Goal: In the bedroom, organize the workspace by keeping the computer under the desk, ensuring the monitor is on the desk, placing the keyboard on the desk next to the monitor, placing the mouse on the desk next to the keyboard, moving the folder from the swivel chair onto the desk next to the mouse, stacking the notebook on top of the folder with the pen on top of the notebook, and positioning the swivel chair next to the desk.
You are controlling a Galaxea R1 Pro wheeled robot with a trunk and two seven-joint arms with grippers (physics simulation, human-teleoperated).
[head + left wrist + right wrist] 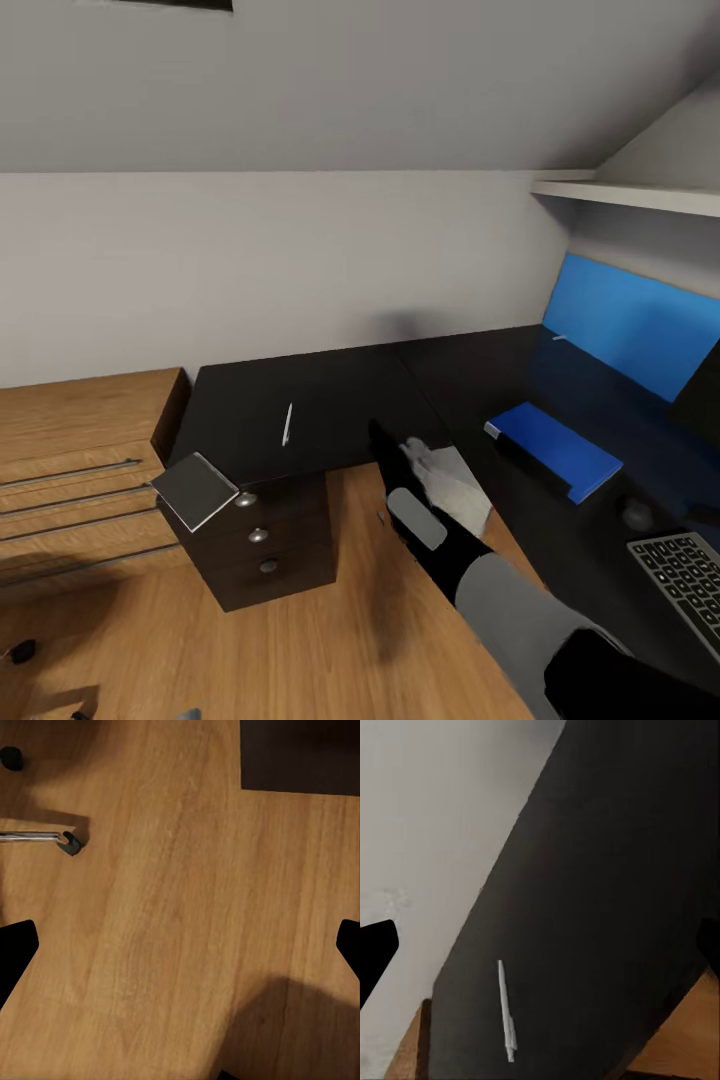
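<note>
R gripper (385, 445) stretched fwd at frame centre, hovering over desk (330, 395), fingers spread w/ nothing held. Pen (287, 424) lying on desk just left of it. L gripper (180, 937) spread wide over floor (165, 915). No readable text.

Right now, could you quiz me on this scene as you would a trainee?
1. True or false: the pen lies on the folder.
2. The folder rests on: A the floor, B the desk, C a chair.
3. Which lies nearer the pen, the notebook or the keyboard?
Key: 1 false, it lies on the bare desk; 2 B; 3 the notebook.
</note>
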